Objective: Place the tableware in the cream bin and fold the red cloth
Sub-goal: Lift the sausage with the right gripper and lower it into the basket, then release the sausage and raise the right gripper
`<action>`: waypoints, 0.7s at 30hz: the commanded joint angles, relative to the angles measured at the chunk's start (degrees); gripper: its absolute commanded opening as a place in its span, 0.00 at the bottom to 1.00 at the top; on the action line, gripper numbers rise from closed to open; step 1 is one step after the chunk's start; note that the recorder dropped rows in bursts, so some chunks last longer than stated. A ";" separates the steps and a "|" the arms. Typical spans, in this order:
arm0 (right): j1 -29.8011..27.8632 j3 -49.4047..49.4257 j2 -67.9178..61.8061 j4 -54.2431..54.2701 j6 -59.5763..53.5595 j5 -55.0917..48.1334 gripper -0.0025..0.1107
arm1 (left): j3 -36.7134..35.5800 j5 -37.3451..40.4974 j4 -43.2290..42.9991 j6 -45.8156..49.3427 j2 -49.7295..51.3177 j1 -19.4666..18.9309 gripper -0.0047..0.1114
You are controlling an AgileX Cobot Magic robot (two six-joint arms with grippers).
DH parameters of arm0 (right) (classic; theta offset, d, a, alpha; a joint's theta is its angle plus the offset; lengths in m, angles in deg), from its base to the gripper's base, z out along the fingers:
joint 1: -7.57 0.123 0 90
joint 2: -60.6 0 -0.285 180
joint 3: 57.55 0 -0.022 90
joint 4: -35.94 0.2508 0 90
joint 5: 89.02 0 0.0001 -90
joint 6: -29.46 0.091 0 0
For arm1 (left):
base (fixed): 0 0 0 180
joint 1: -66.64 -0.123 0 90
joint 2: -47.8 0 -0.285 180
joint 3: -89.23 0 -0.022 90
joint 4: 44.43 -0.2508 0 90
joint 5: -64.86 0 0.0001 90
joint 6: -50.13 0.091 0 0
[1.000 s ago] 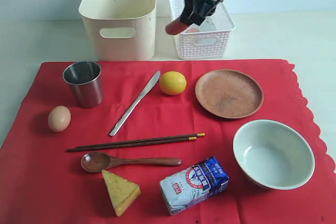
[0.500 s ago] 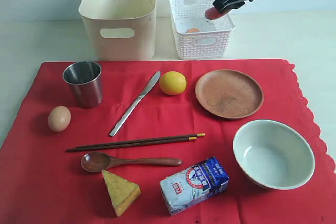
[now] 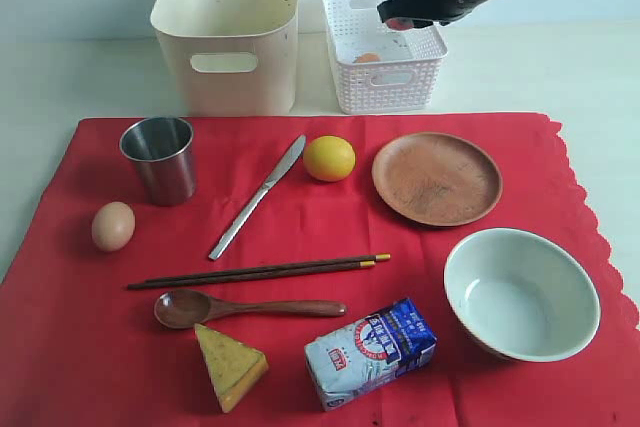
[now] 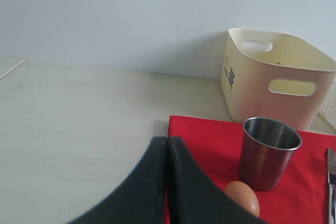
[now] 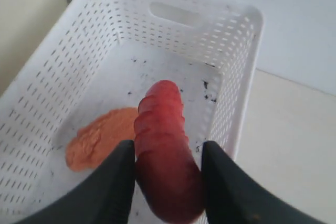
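Right gripper [image 5: 167,149] pinches the red sausage [image 5: 161,124] right above the white basket [image 5: 242,45]; left gripper [image 4: 167,141], well apart from that basket, sits pressed together, empty.

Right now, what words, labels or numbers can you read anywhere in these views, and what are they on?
Milk carton: blue and red printing on the front, too blurred to read.
Cream bin: small dark printed mark on one outer wall, too small to read.
Nothing else shows any text.
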 commanded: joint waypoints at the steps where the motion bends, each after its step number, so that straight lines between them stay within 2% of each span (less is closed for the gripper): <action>1: 0.02 -0.10 -0.66 0.49 2.01 2.86 0.43 | -0.01 -0.19 0.35 0.06 -0.40 -0.07 0.06; 5: 0.02 -0.10 -0.66 0.49 2.15 2.86 0.62 | -0.01 -0.19 0.35 0.06 -0.40 -0.07 0.06; 8: 0.02 -0.10 -0.66 0.58 3.91 2.86 0.71 | -0.01 -0.19 0.35 0.06 -0.40 -0.07 0.06; 12: 0.02 -0.20 0.47 0.33 5.22 -3.50 0.71 | -0.01 -0.19 0.35 0.06 -0.40 -0.07 0.06; 21: 0.02 -0.20 15.50 -2.92 5.22 -20.12 0.71 | -0.01 -0.19 0.35 0.06 -0.40 -0.07 0.06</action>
